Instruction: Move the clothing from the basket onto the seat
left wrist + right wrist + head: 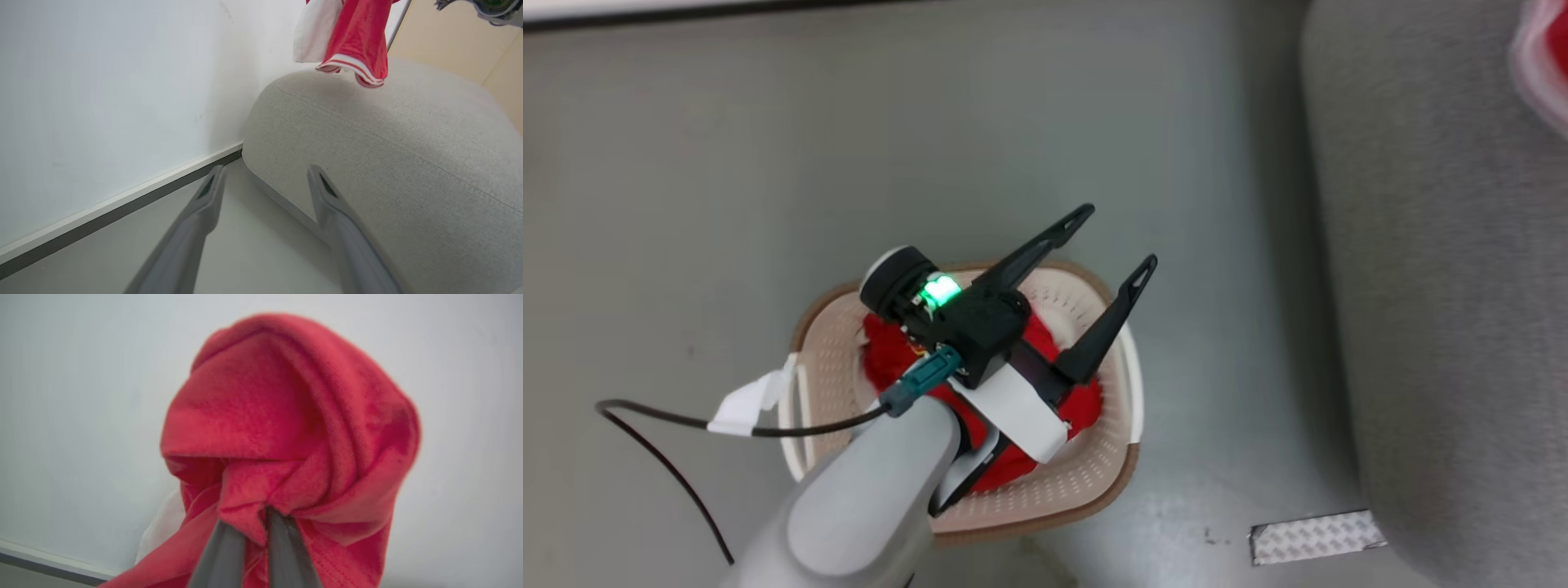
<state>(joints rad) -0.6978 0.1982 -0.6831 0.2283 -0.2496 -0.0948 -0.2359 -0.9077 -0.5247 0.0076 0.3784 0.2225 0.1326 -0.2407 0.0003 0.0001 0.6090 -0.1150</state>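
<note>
while the left claw [1115, 239] gapes over the basket [1094, 482], the right claw [249, 517] pinches clothing [286, 416] above the seat [1445, 286].

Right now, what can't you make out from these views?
Head view: left gripper and forearm cover much of the clothing in the basket; piece count unclear.
Head view: held garment blurred, cut by right edge.
Right wrist view: garment, pinched in the right gripper, blocks whatever lies past it.
</note>
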